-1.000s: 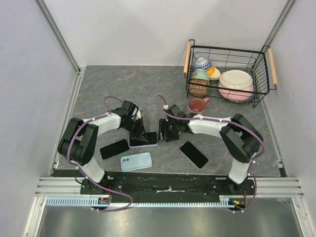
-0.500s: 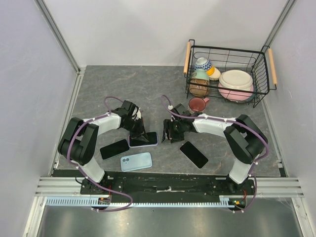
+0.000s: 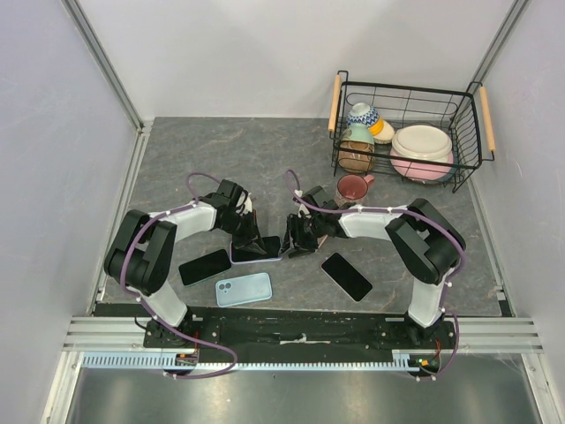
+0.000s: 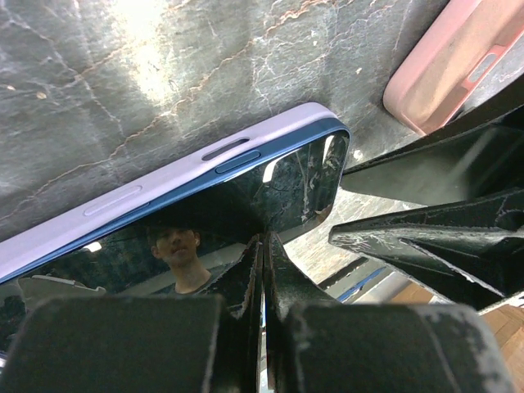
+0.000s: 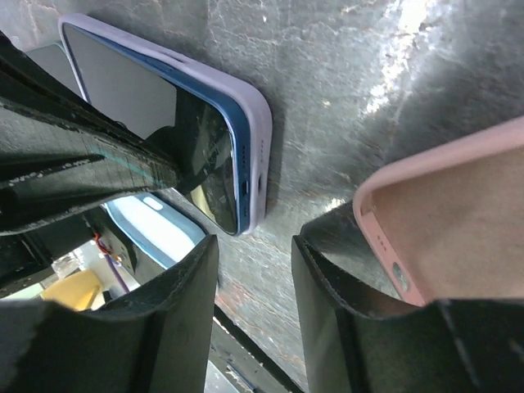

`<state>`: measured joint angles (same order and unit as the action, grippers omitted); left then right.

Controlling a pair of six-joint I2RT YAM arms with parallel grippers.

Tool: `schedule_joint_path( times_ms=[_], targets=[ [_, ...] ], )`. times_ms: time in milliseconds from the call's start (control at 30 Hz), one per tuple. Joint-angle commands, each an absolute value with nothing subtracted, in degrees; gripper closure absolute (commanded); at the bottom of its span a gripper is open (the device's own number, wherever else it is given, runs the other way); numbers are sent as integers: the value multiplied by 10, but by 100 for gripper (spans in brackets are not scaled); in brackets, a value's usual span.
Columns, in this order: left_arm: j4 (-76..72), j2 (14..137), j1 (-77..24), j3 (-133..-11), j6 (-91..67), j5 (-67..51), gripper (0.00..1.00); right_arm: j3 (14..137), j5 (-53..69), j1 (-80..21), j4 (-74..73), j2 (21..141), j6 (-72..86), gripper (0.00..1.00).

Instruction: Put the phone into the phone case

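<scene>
A blue phone (image 3: 258, 250) lies in a lavender case (image 4: 155, 184) on the table, screen up. My left gripper (image 3: 250, 231) is shut, and its tips (image 4: 264, 239) rest on the phone's screen (image 4: 205, 221). My right gripper (image 3: 295, 238) is open and empty just off the phone's right end, its jaws (image 5: 254, 246) low over the table beside the cased phone (image 5: 164, 123). A pink case (image 5: 442, 213) lies beside the right fingers and also shows in the left wrist view (image 4: 458, 57).
A black phone (image 3: 205, 267) and a light blue case (image 3: 244, 289) lie near the front left. Another black phone (image 3: 346, 276) lies front right. A mug (image 3: 353, 186) and a wire basket (image 3: 468, 132) of bowls stand at the back right.
My right gripper drew back to the right, then returned left to the phone's end. The left gripper stayed pressed on the phone.
</scene>
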<state>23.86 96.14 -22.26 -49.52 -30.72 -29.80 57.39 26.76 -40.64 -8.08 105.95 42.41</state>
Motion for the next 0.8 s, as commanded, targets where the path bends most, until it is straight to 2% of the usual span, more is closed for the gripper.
schedule_joint_path(
  times_ms=[0, 233, 667, 700, 767],
  targets=[
    [241, 1004, -227, -471, -292, -190, 98, 584, 260, -408, -64, 1100, 429, 55],
    [243, 1005, -227, -474, -292, -192, 98, 584, 250, -408, -63, 1127, 426, 69],
    [243, 1013, -230, -480, -296, -194, 98, 603, 144, -416, -148, 1154, 383, 80],
    [243, 1014, -232, -481, -296, -195, 98, 604, 135, -417, -154, 1157, 385, 86],
    [242, 1015, -234, -482, -299, -196, 98, 601, 126, -420, -154, 1160, 385, 87]
  ],
)
